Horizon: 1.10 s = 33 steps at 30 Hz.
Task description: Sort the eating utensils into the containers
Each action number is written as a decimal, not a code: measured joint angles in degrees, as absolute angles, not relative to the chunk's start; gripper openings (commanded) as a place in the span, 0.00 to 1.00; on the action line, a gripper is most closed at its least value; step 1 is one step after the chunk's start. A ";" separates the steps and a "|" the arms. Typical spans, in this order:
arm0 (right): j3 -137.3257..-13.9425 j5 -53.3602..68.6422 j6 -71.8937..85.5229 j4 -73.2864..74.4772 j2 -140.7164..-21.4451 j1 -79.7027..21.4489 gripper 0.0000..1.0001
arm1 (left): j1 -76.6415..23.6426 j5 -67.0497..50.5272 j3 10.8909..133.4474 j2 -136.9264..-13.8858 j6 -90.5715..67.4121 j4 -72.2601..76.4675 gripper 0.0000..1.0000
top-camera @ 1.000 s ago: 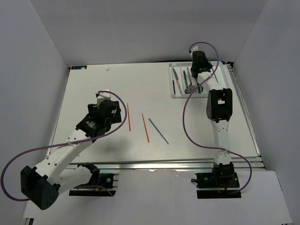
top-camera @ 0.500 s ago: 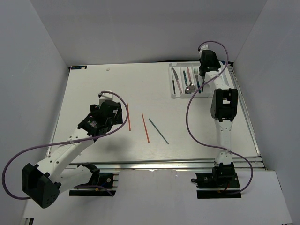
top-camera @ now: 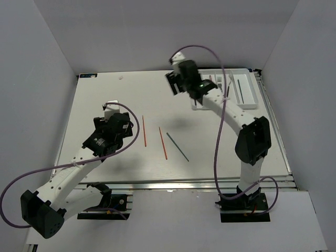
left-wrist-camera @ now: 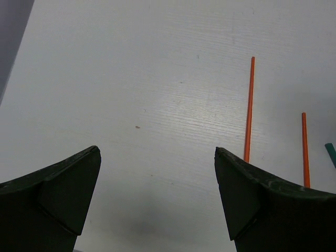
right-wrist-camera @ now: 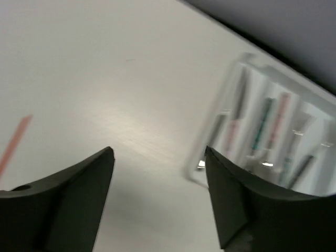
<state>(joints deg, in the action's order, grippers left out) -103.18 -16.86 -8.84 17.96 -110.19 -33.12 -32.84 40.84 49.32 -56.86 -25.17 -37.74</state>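
Left pincer (left-wrist-camera: 156, 150): matte dark wedges, apart

Worktop (top-camera: 105, 94): white, rectangular, with a faint grain visible in the left wrist view. Three items lie directly on it near the middle. One red chopstick (top-camera: 144, 131) is on the left. A second red chopstick (top-camera: 163, 143) lies just to its right, nearly parallel. A teal-grey chopstick (top-camera: 178, 147) lies further right on a stronger diagonal. None of the three touch. Far-right corner: white compartment tray (top-camera: 249, 94), flat on the surface, left part hidden behind an arm. Far-left corner: small dark object (top-camera: 87, 76), too small to identify.
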 measured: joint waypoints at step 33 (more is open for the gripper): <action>-87.59 -7.35 4.29 29.02 -119.98 -47.29 0.00 | -32.84 42.26 49.34 -56.82 -25.71 -37.87 0.98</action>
